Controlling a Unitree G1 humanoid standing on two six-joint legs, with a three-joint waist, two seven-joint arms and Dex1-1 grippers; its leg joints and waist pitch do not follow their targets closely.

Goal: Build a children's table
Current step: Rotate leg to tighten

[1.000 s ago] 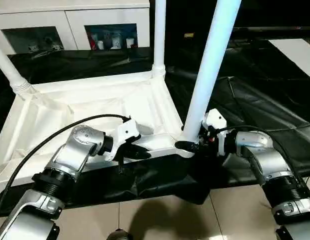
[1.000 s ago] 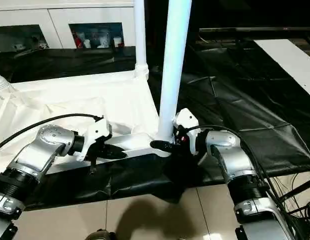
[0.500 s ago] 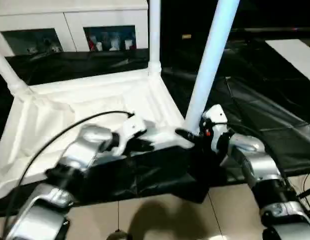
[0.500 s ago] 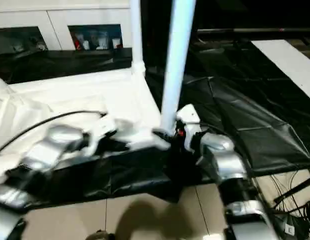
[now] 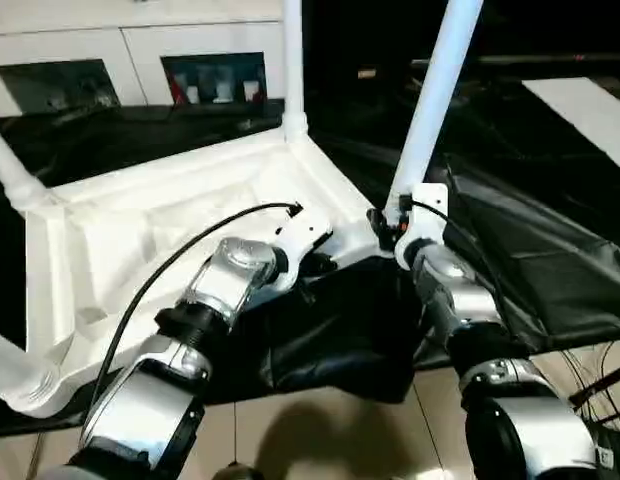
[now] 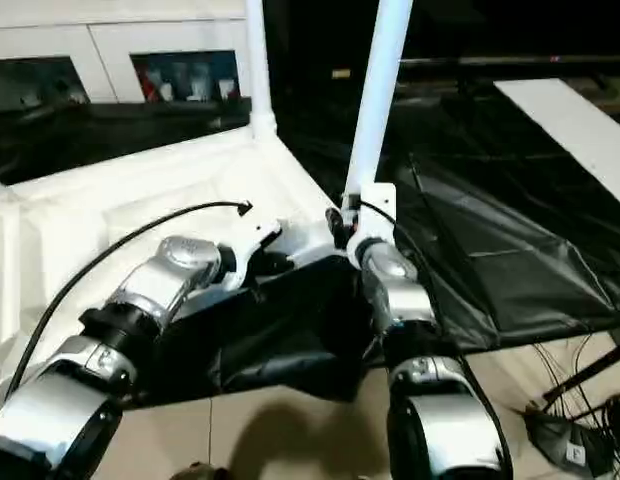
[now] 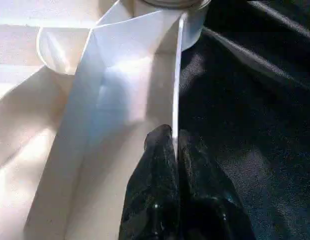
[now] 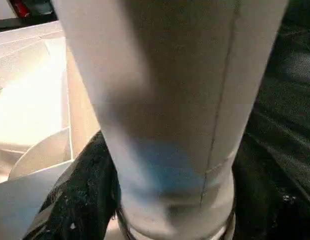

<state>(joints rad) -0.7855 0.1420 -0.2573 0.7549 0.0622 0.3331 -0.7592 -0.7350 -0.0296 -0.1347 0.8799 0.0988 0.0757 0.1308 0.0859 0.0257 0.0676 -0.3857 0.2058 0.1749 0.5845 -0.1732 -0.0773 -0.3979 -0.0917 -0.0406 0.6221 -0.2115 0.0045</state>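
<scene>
Table top: the large white rectangular plastic table top [image 5: 170, 220] is seen lying upside down on a black plastic sheet [image 5: 510, 260], its ribbed underside facing up, its near right corner turned away from the robot.
Legs: four long white tapered tubular legs are seen in the corner sockets. The far right leg [image 5: 293, 60] stands upright; the near right leg [image 5: 435, 95] leans slightly right; the far left leg [image 5: 12, 170] and near left leg [image 5: 10, 370] are cut by the picture's left edge.
Left gripper: the left gripper [image 7: 174, 145] is placed at the near rim of the table top, left of the near right corner socket [image 7: 170, 20].
Left fingers: the two black fingers [image 7: 157, 165] are seen pressed together on the thin upright edge of the rim, which is pinched between them.
Right gripper: the right gripper [image 5: 388, 225] is set at the base of the near right leg, just above its socket.
Right fingers: the black fingers [image 8: 80, 195] are seen spread to the width of the leg and closed around it, one on each side, touching it.
Surroundings: a white cabinet with glass-fronted compartments [image 5: 140, 70] stands at the far left; a beige tiled floor [image 5: 320, 440] is seen nearest the robot; a white panel [image 5: 580, 105] lies at the far right.
</scene>
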